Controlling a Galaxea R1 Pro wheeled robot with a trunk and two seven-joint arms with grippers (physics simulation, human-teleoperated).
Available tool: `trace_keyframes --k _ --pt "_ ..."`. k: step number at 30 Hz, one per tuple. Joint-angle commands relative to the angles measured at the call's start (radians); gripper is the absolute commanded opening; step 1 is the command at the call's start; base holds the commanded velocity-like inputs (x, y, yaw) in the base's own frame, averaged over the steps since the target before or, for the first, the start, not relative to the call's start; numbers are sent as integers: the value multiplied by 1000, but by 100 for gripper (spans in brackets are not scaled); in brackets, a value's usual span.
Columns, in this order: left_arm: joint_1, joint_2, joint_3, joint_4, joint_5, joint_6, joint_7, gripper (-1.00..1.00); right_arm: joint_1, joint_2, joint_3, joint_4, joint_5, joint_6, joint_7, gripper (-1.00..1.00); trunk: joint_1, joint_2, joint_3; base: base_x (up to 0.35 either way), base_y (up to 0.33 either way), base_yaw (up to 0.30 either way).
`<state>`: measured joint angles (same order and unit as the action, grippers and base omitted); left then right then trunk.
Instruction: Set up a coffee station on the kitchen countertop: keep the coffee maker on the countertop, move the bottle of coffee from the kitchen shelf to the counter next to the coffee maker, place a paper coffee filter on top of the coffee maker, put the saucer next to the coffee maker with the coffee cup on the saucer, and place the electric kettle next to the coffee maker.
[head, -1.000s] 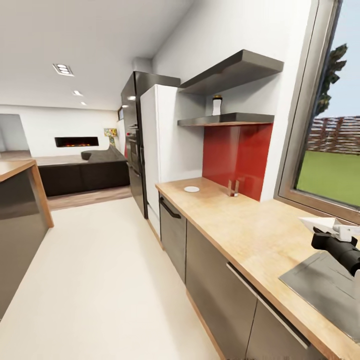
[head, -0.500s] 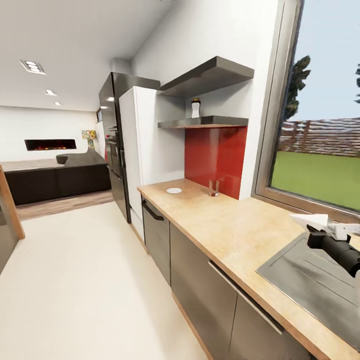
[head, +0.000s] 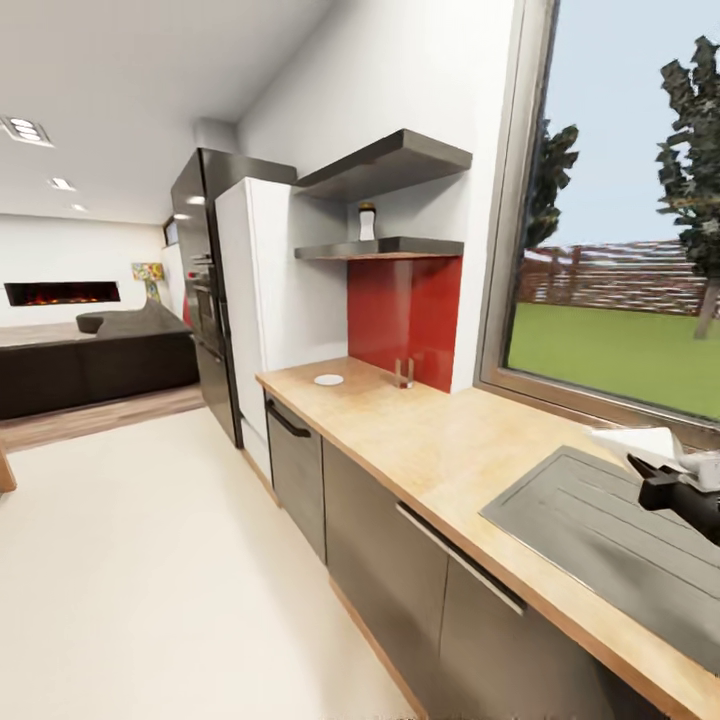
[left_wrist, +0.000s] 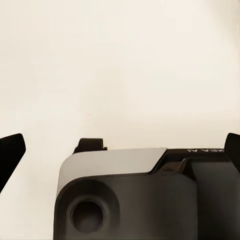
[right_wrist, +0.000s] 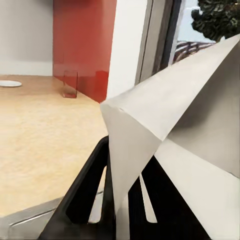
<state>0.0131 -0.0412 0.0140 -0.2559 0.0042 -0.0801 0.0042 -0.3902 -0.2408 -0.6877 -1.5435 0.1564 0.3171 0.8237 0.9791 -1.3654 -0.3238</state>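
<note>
From the head camera, the kitchen countertop (head: 450, 450) is running from about ten o'clock far off toward four o'clock close by, with a dark sink panel (head: 600, 530) set into its near end. The saucer (head: 328, 380) is lying flat at the far end of the worktop, and a small clear holder (head: 404, 373) is standing just beside the red backsplash (head: 405, 315). Up at twelve o'clock the bottle of coffee (head: 367, 222) is standing upright on the kitchen shelf (head: 385, 248), next to the white fridge (head: 270, 300). At three o'clock the right gripper (head: 668, 478) is hovering over the sink panel, pinching the paper coffee filter (head: 640, 442). In the left wrist camera, the left gripper (left_wrist: 120, 145) is hanging over pale floor (left_wrist: 120, 65) with its dark fingertips (left_wrist: 10, 155) spread wide apart. In the right wrist camera, the folded filter is filling the near field, clamped between the black fingers (right_wrist: 85, 195), with the saucer far off on the worktop at ten o'clock.
</note>
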Motion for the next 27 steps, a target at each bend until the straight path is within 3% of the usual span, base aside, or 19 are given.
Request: trace_keyframes --k 1,6,15,27 --pt "1 0 1 -2 0 -1 0 100 -1 0 -2 -1 6 8 18 -100 0 -1 0 -47 19 -215" --pt "1 0 1 -2 0 -1 0 100 0 -8 -11 -1 16 7 72 -100 0 -1 3 -135 7 -197" --pt "1 0 1 -2 0 -1 0 100 1 -14 -34 -1 18 7 82 -100 0 -1 5 -300 1 -55" --pt "1 0 1 -2 0 -1 0 100 0 -14 -35 -1 18 7 83 -100 0 -1 16 -21 0 -209"
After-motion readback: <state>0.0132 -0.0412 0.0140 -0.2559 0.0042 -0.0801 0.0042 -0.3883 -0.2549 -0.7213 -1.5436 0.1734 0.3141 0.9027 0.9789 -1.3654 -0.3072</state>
